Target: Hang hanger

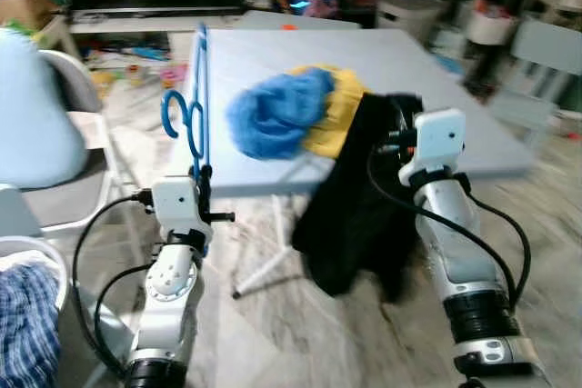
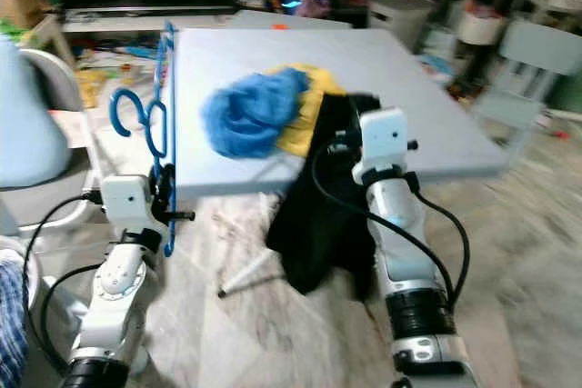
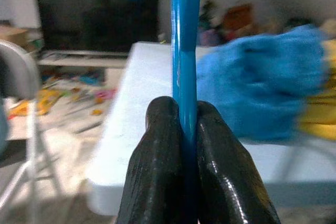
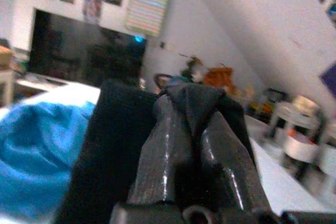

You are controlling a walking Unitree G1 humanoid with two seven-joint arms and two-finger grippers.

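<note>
Your left gripper [image 3: 181, 129] is clamped tight on the blue hanger [image 1: 198, 106], fingers pressed flat against the thin rod with no gap showing in the left wrist view. The hanger stands nearly upright just off the near-left edge of the grey table [image 1: 455, 106], its hook [image 1: 182, 120] curling out to the robot's left, probably so the frame stays clear of the tabletop and the hook is free to catch a rail.

Your right gripper [image 4: 191, 129] is closed on a fold of the black garment [image 1: 350, 215], which drapes from the table's front edge down toward the floor. Holding it at the top lets the cloth hang under its own weight (handy if it is meant to go onto the hanger, though that is my guess). A blue garment [image 1: 273, 115] lies bunched on the table, with a yellow garment [image 1: 341, 111] just beside and partly under it.

No rail or rod to hang from is visible, and the background shelves are too blurred to read. The right wrist and its gripper cover part of the black garment, so how much cloth sits between the fingers is unclear.
</note>
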